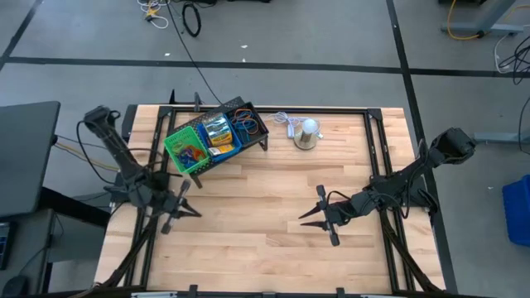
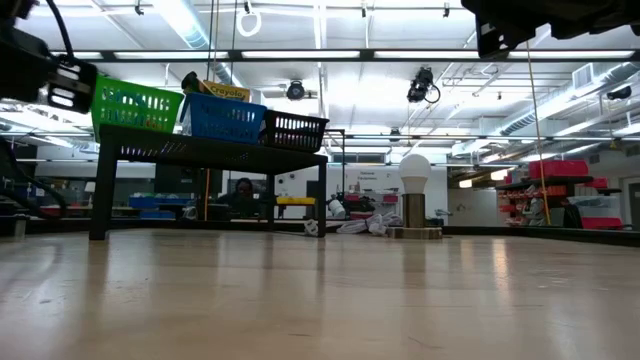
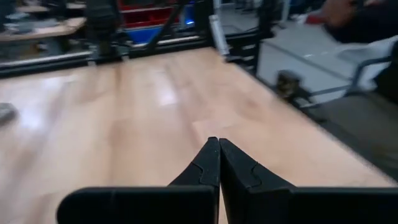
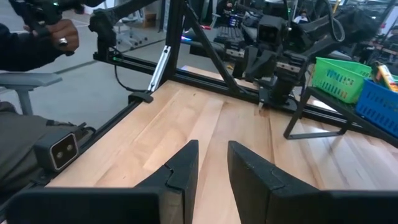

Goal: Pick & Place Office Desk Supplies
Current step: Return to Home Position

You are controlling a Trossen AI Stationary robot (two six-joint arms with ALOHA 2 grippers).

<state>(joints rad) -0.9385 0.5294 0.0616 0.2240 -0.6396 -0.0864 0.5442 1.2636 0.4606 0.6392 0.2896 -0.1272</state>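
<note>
**deskfan:** Anything in the tools? The left tool [image 3: 219, 140] has its fingers pressed together, hovering over bare counter [image 1: 248, 248] on its own side. The right tool [image 4: 212, 146] shows a small gap and holds nothing.

**mo_k:** Yep, both empty. The green tray [image 2: 135, 105], blue tray [image 2: 222, 118] and black mesh tray [image 2: 295, 130] sit side by side on the rack [image 2: 200, 148] at the back. They look like light, stiff plastic, so I'd pinch a rim wall. The crayon box [image 2: 228, 92] poking up by the blue one reads "Crayola", I think. It's thin card, so go gentle.
</note>
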